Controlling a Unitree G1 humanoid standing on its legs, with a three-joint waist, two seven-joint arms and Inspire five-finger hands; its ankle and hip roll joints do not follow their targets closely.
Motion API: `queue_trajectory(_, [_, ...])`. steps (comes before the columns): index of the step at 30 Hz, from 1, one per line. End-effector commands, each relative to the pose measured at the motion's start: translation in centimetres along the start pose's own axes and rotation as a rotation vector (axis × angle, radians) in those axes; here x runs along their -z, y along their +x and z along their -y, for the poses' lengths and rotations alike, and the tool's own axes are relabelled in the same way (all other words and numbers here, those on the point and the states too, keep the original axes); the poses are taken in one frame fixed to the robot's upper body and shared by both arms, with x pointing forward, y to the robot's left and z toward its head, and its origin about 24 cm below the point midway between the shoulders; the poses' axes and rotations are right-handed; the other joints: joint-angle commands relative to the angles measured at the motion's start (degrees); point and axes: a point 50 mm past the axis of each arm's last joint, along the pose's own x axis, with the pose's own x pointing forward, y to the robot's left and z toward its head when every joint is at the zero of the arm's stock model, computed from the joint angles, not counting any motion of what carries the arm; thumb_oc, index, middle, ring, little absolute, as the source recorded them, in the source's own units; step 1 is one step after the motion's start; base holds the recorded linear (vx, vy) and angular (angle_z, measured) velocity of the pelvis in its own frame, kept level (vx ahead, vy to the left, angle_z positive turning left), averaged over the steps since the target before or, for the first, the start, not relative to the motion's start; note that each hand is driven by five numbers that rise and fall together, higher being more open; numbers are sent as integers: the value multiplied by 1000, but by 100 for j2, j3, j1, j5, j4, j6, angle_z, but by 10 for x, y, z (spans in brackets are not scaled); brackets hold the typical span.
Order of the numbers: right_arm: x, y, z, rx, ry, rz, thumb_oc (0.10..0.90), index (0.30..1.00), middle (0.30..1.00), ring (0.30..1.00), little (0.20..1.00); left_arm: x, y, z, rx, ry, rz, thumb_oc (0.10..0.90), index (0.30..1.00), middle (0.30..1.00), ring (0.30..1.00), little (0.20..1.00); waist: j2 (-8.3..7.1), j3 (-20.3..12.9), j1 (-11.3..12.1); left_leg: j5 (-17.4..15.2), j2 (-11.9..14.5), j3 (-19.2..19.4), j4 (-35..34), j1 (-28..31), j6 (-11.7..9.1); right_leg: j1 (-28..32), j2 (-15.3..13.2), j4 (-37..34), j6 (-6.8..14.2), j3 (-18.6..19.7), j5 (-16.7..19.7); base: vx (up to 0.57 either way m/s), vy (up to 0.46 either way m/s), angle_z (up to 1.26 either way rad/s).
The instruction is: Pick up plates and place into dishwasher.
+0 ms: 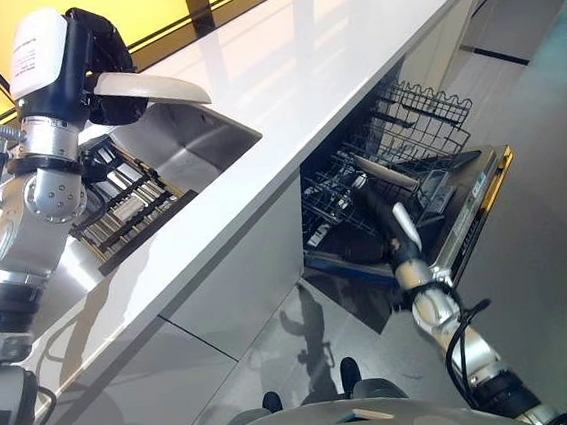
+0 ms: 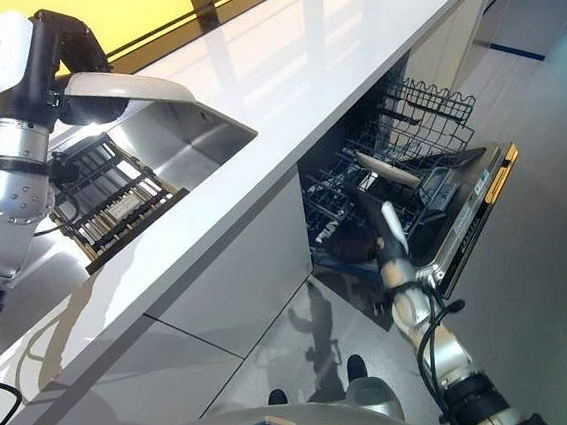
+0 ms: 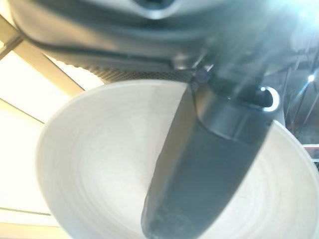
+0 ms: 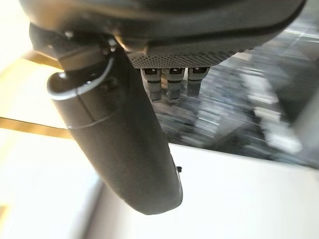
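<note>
Plate (image 1: 149, 87) lies level, pinched by left hand (image 1: 99, 67).

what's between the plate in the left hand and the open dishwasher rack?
In the left eye view, the glossy white countertop lies between the white plate held by the left hand and the dark wire dishwasher rack; the steel sink sits below the plate.

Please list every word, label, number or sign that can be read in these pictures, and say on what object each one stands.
No text can be read.
White cover above the left hand, which holds a white plate: dark print, too small to read.
Open dishwasher's door edge: small marks, too blurred to read.
</note>
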Motion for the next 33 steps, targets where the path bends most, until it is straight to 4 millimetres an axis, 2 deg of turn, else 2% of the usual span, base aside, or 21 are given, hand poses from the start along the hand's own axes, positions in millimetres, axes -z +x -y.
queue_trajectory(1, [-85,24,48,228,-73,483,800,900,900,900,900,-28,15,-48,-204,-117,157,100,300,300,300,200,248,-366,21,-758,-304,154,137,-25,251,168,369,560,162,85,-1046,0,0,0])
queue_trajectory(2, [-86,24,48,229,-75,493,800,900,900,900,900,-28,15,-48,-201,-121,159,100,300,300,300,200,251,-366,23,-758,-304,153,136,-24,251,168,368,564,162,83,-1047,0,0,0])
queue_trajectory(3, [-101,25,52,217,-102,570,800,900,900,900,900,-37,12,-43,-172,-161,191,100,300,300,300,200,241,-374,69,-746,-311,120,130,-28,258,177,361,572,166,50,-1050,-22,-2,-4])
queue_trajectory(6, [-127,26,48,146,-195,709,800,900,900,900,900,-50,11,-39,-126,-203,241,100,300,300,300,200,205,-391,143,-720,-325,58,124,-44,262,195,350,566,160,-11,-1046,-14,-9,5])
queue_trajectory(12, [-162,25,36,-15,-283,876,800,900,900,900,900,-68,12,-34,-62,-269,312,100,300,300,300,200,140,-454,260,-684,-339,-16,111,-81,237,243,323,489,155,-114,-1025,-11,-8,3])
queue_trajectory(20, [-179,24,8,-255,-244,913,800,900,900,900,900,-92,9,-21,19,-385,401,100,300,300,300,200,88,-510,375,-652,-351,-68,96,-127,189,311,293,305,158,-248,-950,-15,-10,8])
queue_trajectory(26, [-191,22,-7,-283,-171,941,800,900,900,900,900,-111,5,-6,110,-494,456,100,300,300,300,200,75,-521,428,-619,-348,-82,82,-166,159,323,298,221,163,-288,-899,-5,-13,7])
queue_trajectory(33, [-193,23,-18,-257,-101,918,800,900,900,900,900,-127,-3,20,277,-652,466,100,300,300,300,200,79,-534,458,-599,-348,-88,73,-193,157,327,306,201,160,-331,-903,3,-5,6])
